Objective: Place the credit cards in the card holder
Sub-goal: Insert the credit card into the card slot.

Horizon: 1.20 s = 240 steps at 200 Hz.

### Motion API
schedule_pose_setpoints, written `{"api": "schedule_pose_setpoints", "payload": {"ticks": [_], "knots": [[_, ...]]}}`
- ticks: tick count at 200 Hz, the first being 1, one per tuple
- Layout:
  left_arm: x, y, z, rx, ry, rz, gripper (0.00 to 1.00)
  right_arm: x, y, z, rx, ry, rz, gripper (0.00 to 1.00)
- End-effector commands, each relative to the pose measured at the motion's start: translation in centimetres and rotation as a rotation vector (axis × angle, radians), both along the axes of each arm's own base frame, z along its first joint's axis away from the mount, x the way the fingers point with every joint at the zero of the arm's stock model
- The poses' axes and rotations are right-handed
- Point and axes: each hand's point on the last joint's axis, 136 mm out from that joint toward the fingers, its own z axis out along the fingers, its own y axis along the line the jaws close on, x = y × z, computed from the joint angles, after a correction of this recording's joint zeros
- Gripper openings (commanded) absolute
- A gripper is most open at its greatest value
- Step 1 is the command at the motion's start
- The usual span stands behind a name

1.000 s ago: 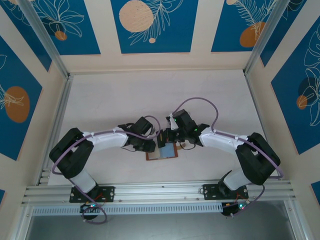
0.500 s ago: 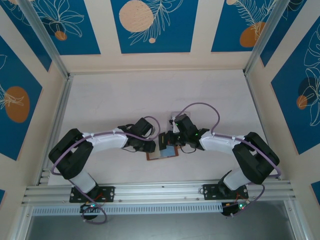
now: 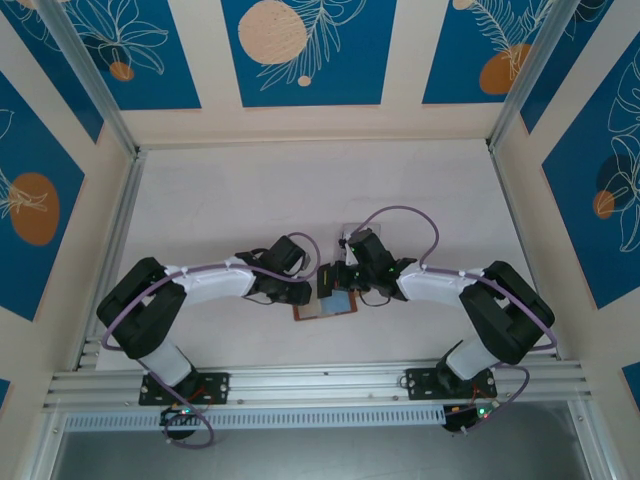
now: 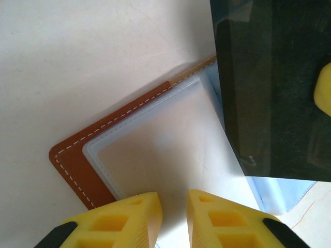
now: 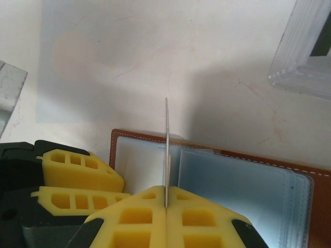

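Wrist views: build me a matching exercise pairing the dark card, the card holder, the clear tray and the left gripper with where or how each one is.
Things:
1. dark card
2. card holder
3. clear tray
4. left gripper

States:
A. lying open on the table
B. pinched edge-on in the right gripper
C. fingers over a clear sleeve
D. on the table, apart from the holder

Pairs: 1-B, 2-A, 3-D, 4-C

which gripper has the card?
The right gripper, shut on a dark card held edge-on over the open card holder; the left gripper is part open over a clear sleeve.
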Motion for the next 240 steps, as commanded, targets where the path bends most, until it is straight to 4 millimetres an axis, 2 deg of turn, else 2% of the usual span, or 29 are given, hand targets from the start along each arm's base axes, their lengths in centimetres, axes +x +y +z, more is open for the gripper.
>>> {"api": "schedule_pose_setpoints", "payload": {"ticks": [1,76,145,240], "knots": [[-2.9,3.0,-3.9,0.149,0.107,0.008,0.24,-0.9,-0.4,-1.6,-0.024,0.038,-0.001,0.00],[-3.0,3.1,-4.2,0.153,0.110,0.010,0.24,-3.9,-0.4,-3.6,-0.051,0.110,0.054,0.00],[-3.0,3.3,-4.2,0.159,0.108,0.013,0.23,-6.0,-2.4,-5.5,-0.140,0.193,0.047,0.00],[-3.0,3.4,-4.4,0.166,0.113,0.014,0.23,-8.3,-3.2,-7.1,-0.183,0.294,0.091,0.00]]}}
